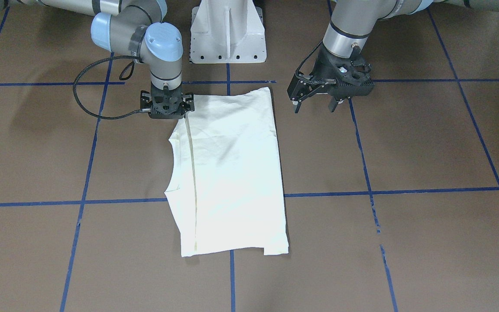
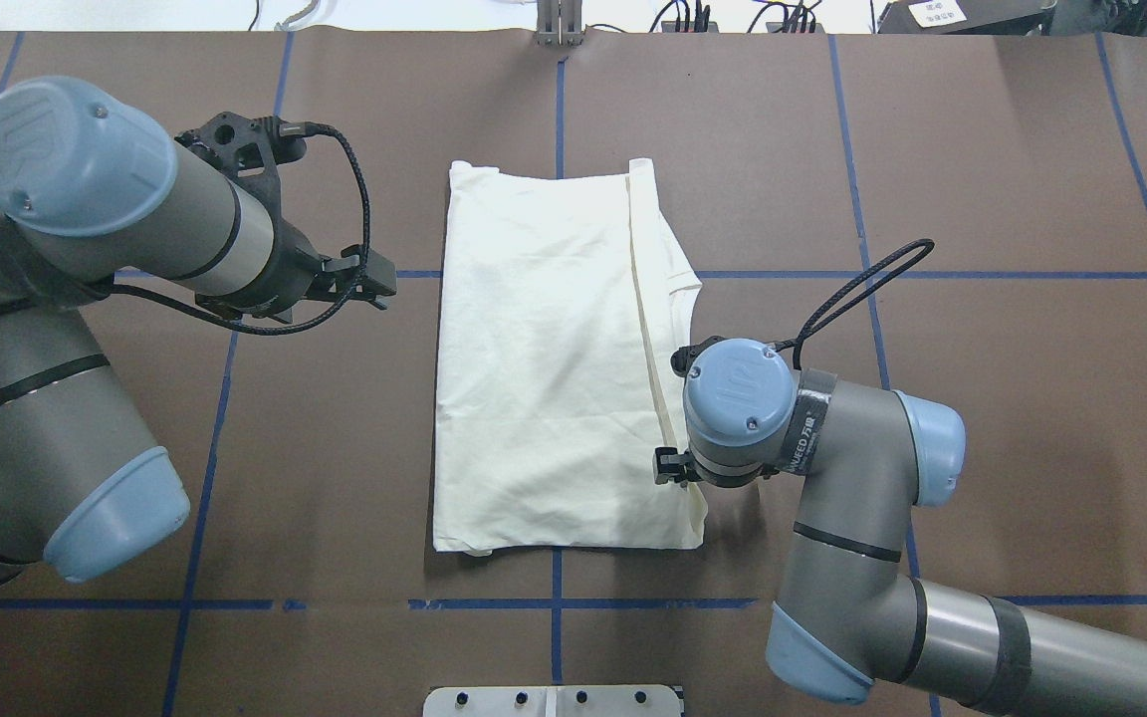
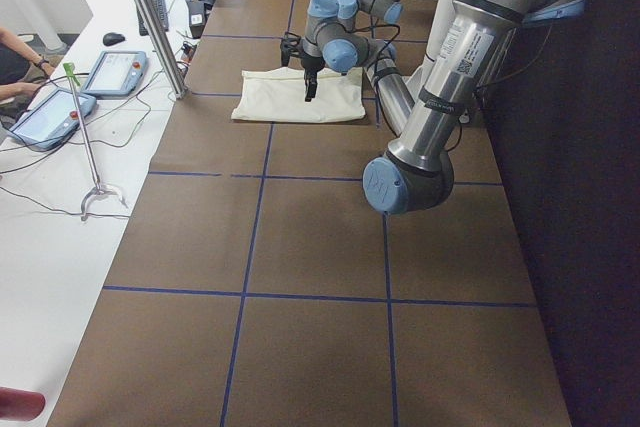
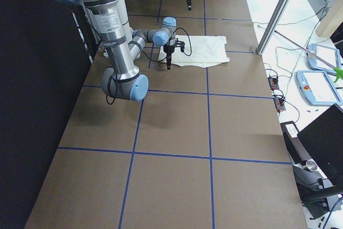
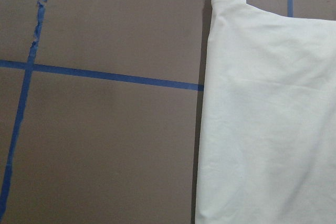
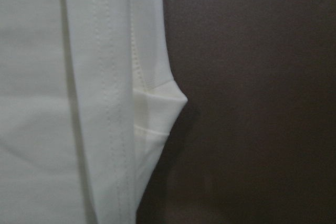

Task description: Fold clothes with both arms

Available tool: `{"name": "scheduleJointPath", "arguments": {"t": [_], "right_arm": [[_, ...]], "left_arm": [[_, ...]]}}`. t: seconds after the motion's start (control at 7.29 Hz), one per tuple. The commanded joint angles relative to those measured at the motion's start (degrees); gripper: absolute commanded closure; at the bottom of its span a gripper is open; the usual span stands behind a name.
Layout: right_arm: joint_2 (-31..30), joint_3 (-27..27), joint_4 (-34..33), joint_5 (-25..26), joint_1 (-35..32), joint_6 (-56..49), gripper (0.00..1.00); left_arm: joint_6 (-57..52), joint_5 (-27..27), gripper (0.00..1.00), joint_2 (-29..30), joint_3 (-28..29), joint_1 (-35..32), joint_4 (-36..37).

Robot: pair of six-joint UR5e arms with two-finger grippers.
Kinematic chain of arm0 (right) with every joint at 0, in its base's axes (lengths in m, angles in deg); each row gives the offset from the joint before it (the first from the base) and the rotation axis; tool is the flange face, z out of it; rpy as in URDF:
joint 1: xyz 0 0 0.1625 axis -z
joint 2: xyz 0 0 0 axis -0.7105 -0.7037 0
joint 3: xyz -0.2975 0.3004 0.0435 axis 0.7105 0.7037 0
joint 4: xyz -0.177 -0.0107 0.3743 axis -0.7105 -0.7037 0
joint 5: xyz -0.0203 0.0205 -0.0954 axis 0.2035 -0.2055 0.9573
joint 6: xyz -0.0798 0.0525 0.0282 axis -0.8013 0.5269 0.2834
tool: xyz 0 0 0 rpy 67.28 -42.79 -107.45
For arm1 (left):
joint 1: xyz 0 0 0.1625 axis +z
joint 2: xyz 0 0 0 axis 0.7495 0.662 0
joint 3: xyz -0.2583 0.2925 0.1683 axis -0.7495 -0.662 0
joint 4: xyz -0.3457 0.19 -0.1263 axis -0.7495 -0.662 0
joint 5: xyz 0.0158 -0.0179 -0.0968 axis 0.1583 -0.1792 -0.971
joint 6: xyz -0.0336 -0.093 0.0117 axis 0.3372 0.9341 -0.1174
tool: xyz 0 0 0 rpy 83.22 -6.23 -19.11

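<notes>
one blue-taped brown table (image 1: 427,143) holds the shirt (image 1: 232,173); left jaws spread, right jaws: cannot tell.

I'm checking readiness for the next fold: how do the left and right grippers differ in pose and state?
The left gripper hangs over bare table beside the shirt; the right gripper stands over the shirt's edge. The left gripper is tilted, fingers plainly spread; the right gripper points straight down, fingers hidden, so open or shut is unclear. Both are black.
</notes>
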Motion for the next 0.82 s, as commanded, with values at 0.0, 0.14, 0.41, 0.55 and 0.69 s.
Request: {"name": "scheduleJointPath", "arguments": {"t": [0.0, 0.14, 0.41, 0.55, 0.69], "right_arm": [[-3.82, -2.10, 0.10, -0.01, -1.52, -3.03, 0.00], [-6.63, -4.20, 0.27, -0.01, -3.19, -5.31, 0.00], [-5.26, -4.66, 0.45, -2.54, -5.91, -5.77, 0.00], [-0.90, -2.75, 0.36, -3.00, -7.32, -6.21, 0.00], [3.24, 0.66, 0.54, -3.26, -7.86, -6.30, 0.00]], "left_arm": [[1.11, 0.00, 0.00, 0.12, 0.00, 0.93, -0.07], [1.65, 0.09, 0.00, 0.30, 0.00, 1.54, -0.07], [1.74, 0.09, 0.00, 0.39, 0.00, 1.81, -0.07], [1.74, 0.09, 0.00, 0.39, -0.09, 1.81, -0.07], [1.65, 0.09, 0.00, 0.39, -0.09, 1.81, -0.07]]}}
